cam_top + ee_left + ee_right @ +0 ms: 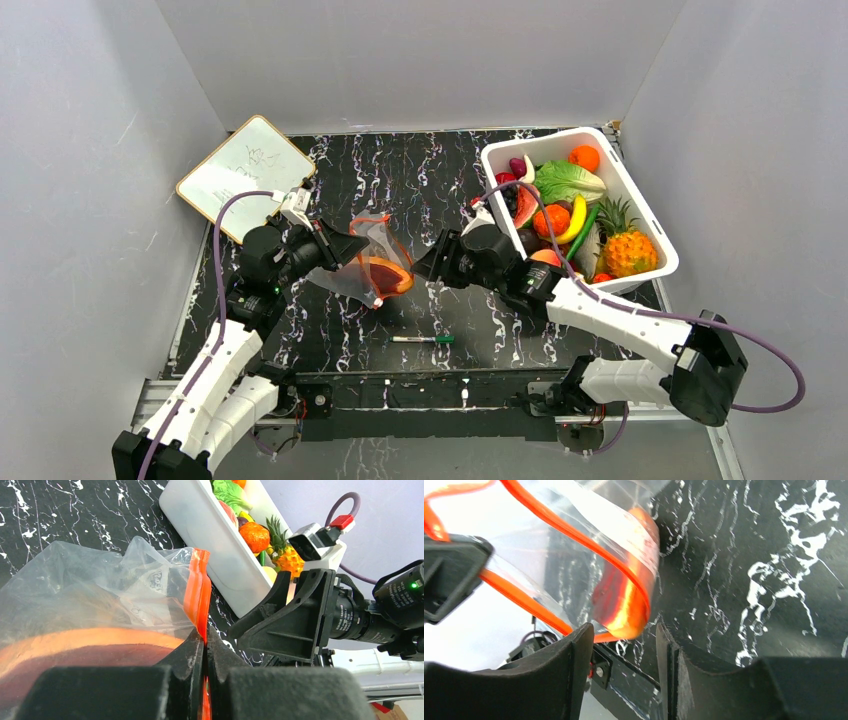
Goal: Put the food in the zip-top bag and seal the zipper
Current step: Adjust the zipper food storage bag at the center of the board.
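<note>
The clear zip-top bag (372,262) hangs above the table centre with its mouth open. It also shows in the left wrist view (90,585) and the right wrist view (589,545). My left gripper (350,250) is shut on the orange-red zipper (200,587) strip at the bag's edge (205,640). A red-orange food piece (388,275) lies inside the bag (624,600). My right gripper (424,268) is open and empty, just right of the bag, with the bag's lower end in front of its jaws (624,652). More toy food (570,205) sits in the tub.
A white tub (650,215) of toy fruit and vegetables stands at the back right. A white-and-green marker pen (422,340) lies near the front edge. A small whiteboard (245,175) lies at the back left. Grey walls enclose the table.
</note>
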`<state>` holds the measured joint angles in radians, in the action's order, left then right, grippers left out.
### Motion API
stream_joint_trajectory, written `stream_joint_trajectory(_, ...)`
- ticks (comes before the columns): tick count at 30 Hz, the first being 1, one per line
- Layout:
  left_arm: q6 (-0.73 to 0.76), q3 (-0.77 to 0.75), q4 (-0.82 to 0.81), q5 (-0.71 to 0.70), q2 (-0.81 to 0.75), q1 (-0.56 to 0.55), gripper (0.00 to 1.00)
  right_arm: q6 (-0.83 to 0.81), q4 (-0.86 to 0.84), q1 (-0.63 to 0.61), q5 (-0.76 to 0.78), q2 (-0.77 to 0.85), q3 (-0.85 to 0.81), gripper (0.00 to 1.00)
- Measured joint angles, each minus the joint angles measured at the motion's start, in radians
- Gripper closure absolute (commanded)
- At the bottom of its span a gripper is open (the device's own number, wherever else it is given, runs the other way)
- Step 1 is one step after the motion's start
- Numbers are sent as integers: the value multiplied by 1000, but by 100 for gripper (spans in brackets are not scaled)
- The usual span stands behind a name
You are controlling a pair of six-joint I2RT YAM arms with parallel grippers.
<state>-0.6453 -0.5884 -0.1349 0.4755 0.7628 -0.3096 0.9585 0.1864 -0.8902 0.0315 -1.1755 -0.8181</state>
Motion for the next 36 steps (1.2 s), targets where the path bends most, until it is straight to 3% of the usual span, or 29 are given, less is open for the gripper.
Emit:
stream_joint_trajectory(12,-41,19,-37,16,-12,0,100,-34,-146,0,-4,-170,-1,69)
stream_joint_trajectory(17,-47,29,-37,18,-21,0,100,-42,-169,0,-19,-209,-1,100)
stream_joint_trajectory(22,-2,25,10,13,-27,0,100,-71,-181,0,-25,-164,-8,100)
stream_joint_trajectory(26,63,-60,92,21,-12,0,100,-99,-147,0,-4,-51,-152,100)
stream_joint_trajectory(36,126,-314,248,56,34,0,100,-208,-122,0,47,-94,-247,100)
